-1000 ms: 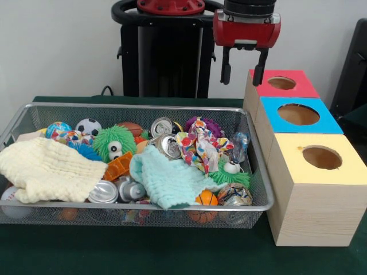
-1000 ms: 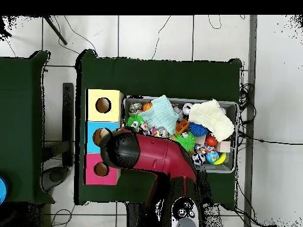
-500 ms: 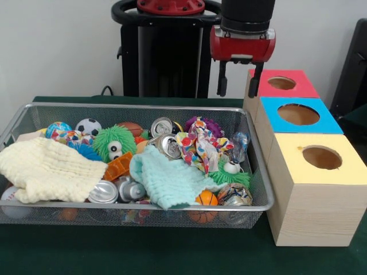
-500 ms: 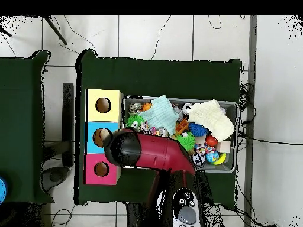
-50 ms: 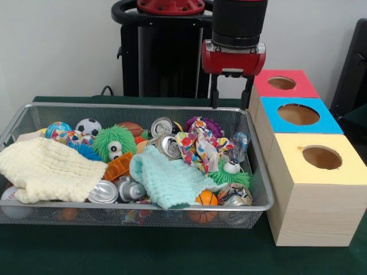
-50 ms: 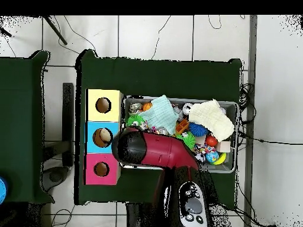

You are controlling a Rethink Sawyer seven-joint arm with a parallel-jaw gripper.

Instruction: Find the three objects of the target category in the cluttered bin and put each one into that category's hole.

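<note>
Hanging above the far rim of the bin, the red and black end effector (image 5: 230, 98) has its two dark fingers (image 5: 214, 97) apart, with nothing between them and touching nothing.

Well to its left and below, a cream knitted cloth (image 5: 47, 168) is draped over the near-left corner of the silver wire-mesh bin (image 5: 34, 115). Behind the cloth lie a small black and white football (image 5: 88, 126) and a green fuzzy ball with googly eyes (image 5: 114, 143). Closer in, crushed silver drink cans show: two lie side by side by the near wall (image 5: 117, 191), their long axes roughly front to back. One can (image 5: 170, 145) sits tilted just behind a pale mint cloth (image 5: 167, 179), its open top facing forward; another (image 5: 163, 126) lies behind it.

Almost straight below the end effector sits a crumpled multicoloured patterned cloth (image 5: 200, 147), with a small orange basketball (image 5: 206, 199) by the near wall.

To its right stands a row of three wooden boxes on the green bench (image 5: 143, 252): red-topped (image 5: 284, 83) farthest back, level with the end effector, then blue-topped (image 5: 298, 114), then yellow-topped (image 5: 321, 157), each with a round hole.
</note>
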